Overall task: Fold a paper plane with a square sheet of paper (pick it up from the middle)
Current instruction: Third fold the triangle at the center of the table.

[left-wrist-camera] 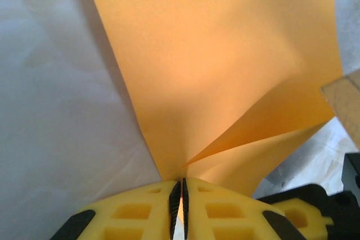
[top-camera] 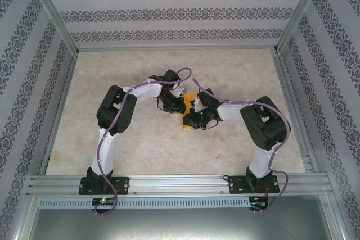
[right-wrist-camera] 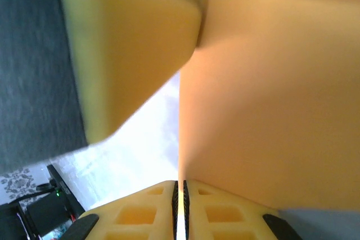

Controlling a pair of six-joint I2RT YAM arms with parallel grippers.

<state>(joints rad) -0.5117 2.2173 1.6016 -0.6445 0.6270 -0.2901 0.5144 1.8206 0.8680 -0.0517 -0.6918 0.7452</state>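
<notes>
The orange-yellow square sheet of paper (top-camera: 189, 105) is held up between both grippers at the middle of the table, mostly hidden by them from above. In the left wrist view the sheet (left-wrist-camera: 225, 66) fans out from my left gripper (left-wrist-camera: 182, 186), whose jaws pinch its edge, with a bend running up to the right. In the right wrist view the sheet (right-wrist-camera: 270, 99) stands on edge, rising from my right gripper (right-wrist-camera: 181, 186), which pinches it. From above, the left gripper (top-camera: 175, 103) and right gripper (top-camera: 197, 111) sit close together. No dart shape has been formed.
The beige marbled table (top-camera: 140, 144) is ringed by aluminium rails and patterned walls. A blurred yellow finger of the left gripper (right-wrist-camera: 124, 54) hangs close in front of the right wrist camera. Both arm bases are bolted at the near edge.
</notes>
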